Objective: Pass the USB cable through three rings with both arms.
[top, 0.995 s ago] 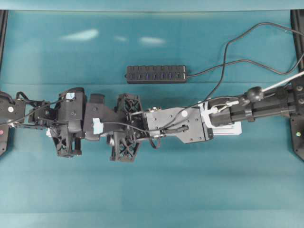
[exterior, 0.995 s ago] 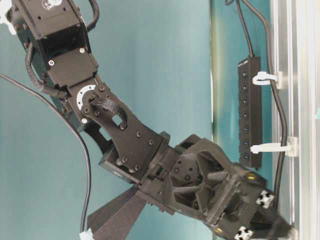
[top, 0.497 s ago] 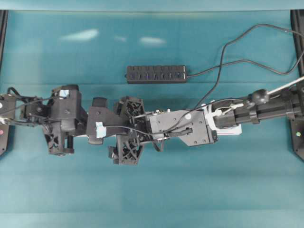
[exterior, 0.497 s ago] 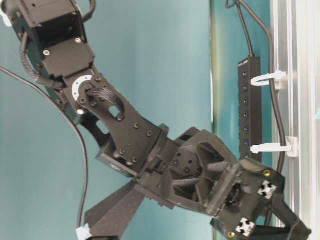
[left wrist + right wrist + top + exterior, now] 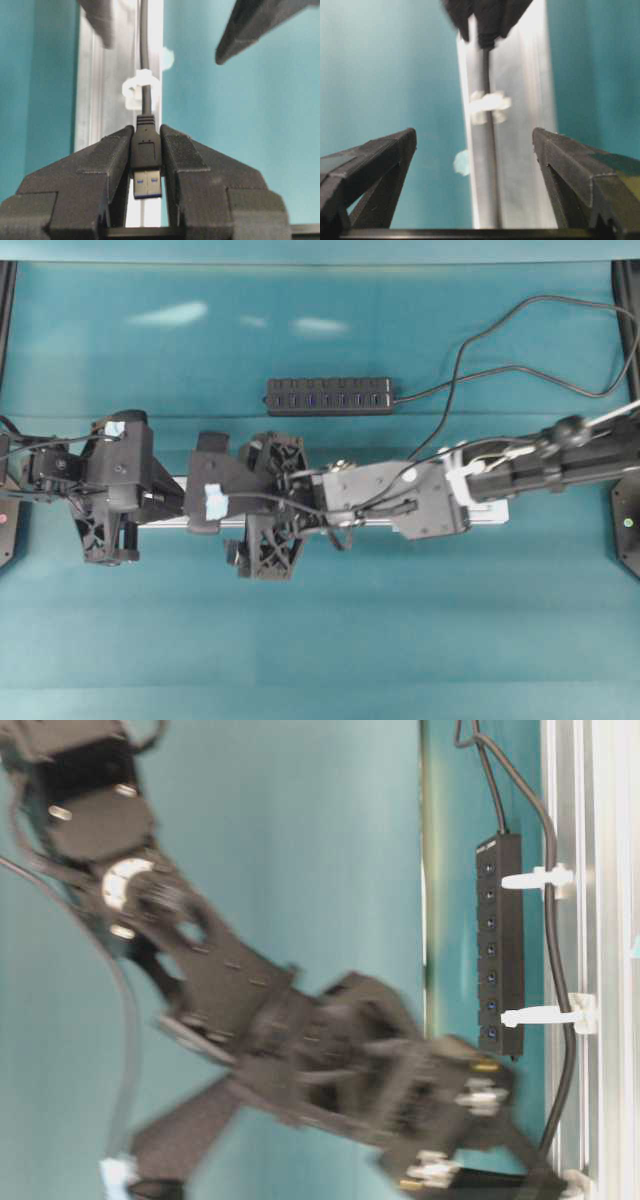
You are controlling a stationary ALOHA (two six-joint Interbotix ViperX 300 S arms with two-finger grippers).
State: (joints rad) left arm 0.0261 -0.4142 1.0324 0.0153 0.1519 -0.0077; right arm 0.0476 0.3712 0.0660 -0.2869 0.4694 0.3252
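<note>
Pinching the plug of the USB cable (image 5: 146,150) between its two black fingers, my left gripper (image 5: 146,165) has the connector clamped by its flat sides, metal end towards the camera, so the cord runs straight out ahead along the silver rail (image 5: 100,100). I hold it that way, I judge, because a grip on the rigid plug keeps the cord in line with the loops and lets me draw it along without twisting it. Just ahead of the plug the cord sits inside one of the three rings (image 5: 141,89), a small white clip standing on the rail, so at least that ring is threaded. My right gripper (image 5: 475,150) hangs over the same rail with its jaws spread wide and nothing between them; through the gap I see the cord lying along the rail and passing a white clip (image 5: 489,107), with the other gripper dark and blurred at the top of that view. From the table-level camera the cord also runs under two further white clips (image 5: 540,877) beside the black hub (image 5: 500,940), though blur keeps me from saying it passes inside each. From overhead the two arms meet nose to nose over the rail (image 5: 160,525). My reading is that the open claw stands clear so the left can pull the slack.
</note>
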